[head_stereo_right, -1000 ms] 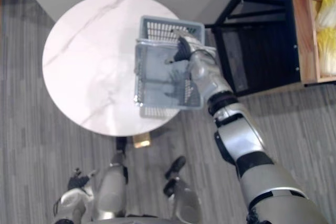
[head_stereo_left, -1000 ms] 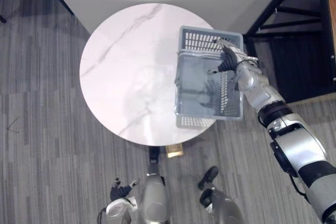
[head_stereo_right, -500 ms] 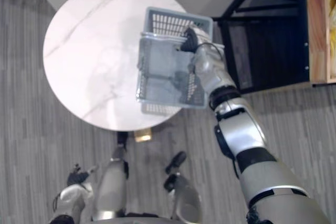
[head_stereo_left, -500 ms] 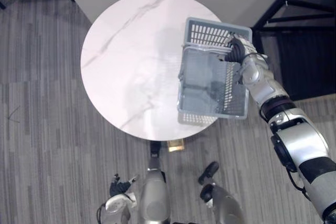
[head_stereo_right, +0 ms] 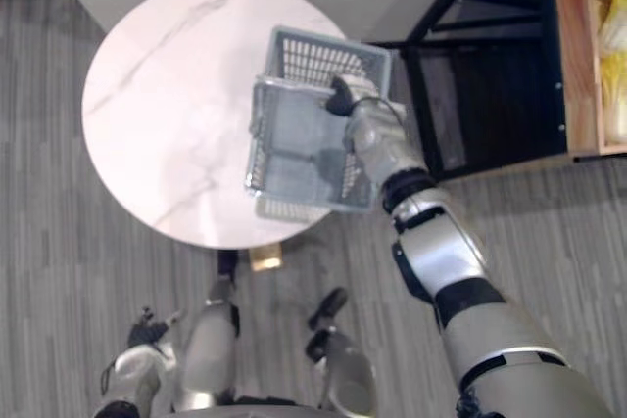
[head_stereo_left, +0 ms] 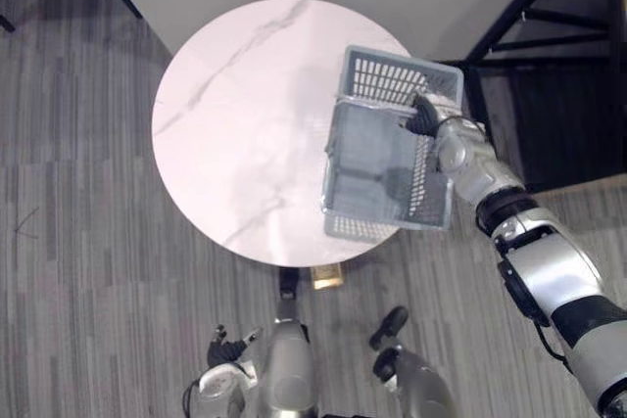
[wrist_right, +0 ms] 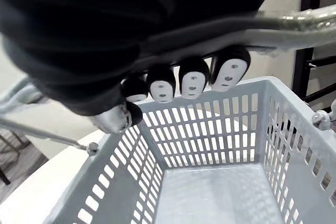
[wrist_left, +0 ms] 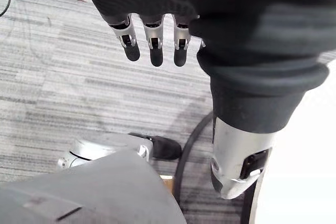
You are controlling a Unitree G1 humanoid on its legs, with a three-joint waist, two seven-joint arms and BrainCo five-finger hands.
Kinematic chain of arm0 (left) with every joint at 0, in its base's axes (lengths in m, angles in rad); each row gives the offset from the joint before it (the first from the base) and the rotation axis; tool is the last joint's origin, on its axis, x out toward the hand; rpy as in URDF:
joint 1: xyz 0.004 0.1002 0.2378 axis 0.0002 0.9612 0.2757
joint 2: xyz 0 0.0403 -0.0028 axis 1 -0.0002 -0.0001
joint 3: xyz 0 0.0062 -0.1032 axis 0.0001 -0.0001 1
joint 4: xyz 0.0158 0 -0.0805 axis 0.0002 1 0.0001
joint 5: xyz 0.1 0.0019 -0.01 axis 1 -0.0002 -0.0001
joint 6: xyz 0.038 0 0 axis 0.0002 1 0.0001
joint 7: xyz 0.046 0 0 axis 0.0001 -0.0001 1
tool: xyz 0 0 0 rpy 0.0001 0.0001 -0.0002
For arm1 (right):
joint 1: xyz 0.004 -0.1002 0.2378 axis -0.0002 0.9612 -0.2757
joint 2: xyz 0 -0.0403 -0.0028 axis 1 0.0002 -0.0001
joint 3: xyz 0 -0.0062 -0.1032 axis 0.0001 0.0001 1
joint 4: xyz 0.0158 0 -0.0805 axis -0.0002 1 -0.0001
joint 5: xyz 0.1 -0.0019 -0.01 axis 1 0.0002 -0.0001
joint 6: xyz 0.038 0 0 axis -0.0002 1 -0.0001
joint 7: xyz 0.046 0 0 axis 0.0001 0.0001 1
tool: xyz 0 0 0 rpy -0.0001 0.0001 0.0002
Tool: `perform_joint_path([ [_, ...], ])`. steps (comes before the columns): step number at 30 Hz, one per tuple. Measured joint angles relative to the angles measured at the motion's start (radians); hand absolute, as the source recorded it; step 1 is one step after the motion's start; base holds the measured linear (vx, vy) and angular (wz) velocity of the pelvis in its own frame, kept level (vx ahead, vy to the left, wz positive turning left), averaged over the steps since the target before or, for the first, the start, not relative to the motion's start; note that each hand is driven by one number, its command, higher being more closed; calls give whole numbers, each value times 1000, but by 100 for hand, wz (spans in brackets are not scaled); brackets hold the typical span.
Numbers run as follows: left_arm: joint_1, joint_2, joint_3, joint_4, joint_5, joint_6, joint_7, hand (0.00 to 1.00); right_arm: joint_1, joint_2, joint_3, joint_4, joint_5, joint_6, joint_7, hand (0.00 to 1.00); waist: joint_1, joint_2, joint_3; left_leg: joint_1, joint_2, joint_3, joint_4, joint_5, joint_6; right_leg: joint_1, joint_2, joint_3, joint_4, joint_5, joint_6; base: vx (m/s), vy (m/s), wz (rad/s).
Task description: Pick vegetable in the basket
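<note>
- Right hand (head_stereo_left: 423, 116): a second ago its fingers were spread over the far end of the basket (head_stereo_left: 387, 159); now they are curled round the wire handle (wrist_right: 294, 22), and the right wrist view confirms the wrap
- So the grasp is made, the basket is in hand
- The basket sits at much the same spot on the right part of the round table (head_stereo_left: 235, 115), near end just over the edge; its outline looks slightly turned against a second ago, but I cannot tell if the base is off the table yet
- Inside of the basket is bare, no vegetable loaded
- Vegetables (head_stereo_right: 615, 46): pale yellow produce in the wooden crate (head_stereo_right: 573, 56) at the far right, beyond the black rack (head_stereo_right: 460, 56), well apart from the basket
- Left hand (wrist_left: 152, 40): fingers straight and relaxed, holding nothing, held a little above table height over the carpet
- Judgement: early stage; likely next is to lift and carry the basket toward the crate, and the risk is swing on the handle
</note>
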Motion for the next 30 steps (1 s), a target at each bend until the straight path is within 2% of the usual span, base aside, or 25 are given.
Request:
perform_joint_path([
  [6,1,-1,25,13,38,29,-8,0,85,2,184,-154,0,-9,81,100,-13,-1,-25,44,15,39,-3,-8,-10,22,14,34,-7,0,-1,8,-25,-18],
  [9,10,0,31,40,61,34,-11,0,151,0,279,-251,0,-46,135,100,-30,-8,-86,64,25,67,0,-10,-12,31,25,56,-19,1,-1,67,-41,-21],
  [10,18,0,31,42,81,43,-16,0,165,-5,315,-304,1,-70,156,100,-50,-12,-117,73,30,77,0,-10,-13,34,30,63,-21,1,-1,44,-37,-17],
  [13,27,0,30,42,90,45,-30,0,182,-35,336,-384,2,-105,174,100,-70,-14,-167,87,37,102,0,-10,-13,34,36,82,-23,1,-1,26,-37,-23],
  [16,45,2,30,43,117,45,-30,0,195,-114,365,-485,27,-119,197,100,-96,-21,-212,116,47,127,-4,-17,-22,43,47,111,-24,1,-2,-16,-28,-25],
  [17,54,2,29,51,125,46,-30,0,215,-144,365,-526,50,-127,198,100,-115,-23,-234,120,50,134,-6,-20,-23,43,50,117,-26,1,-2,-22,-21,-26],
  [21,74,8,27,72,137,51,-31,0,276,-235,365,-656,59,-157,201,100,-129,-31,-277,147,61,188,-6,-35,-27,30,61,176,-42,16,-3,-20,-15,-42],
  [28,111,11,25,80,167,52,-37,0,423,-397,356,-806,121,-165,218,100,-173,-24,-321,163,61,215,-6,-36,-27,29,67,205,-51,25,-5,24,-9,-13],
  [30,113,11,21,80,167,52,-41,0,482,-433,323,-828,127,-179,228,100,-174,-22,-326,166,61,219,-6,-36,-27,30,68,208,-53,27,-7,49,-12,-5],
])
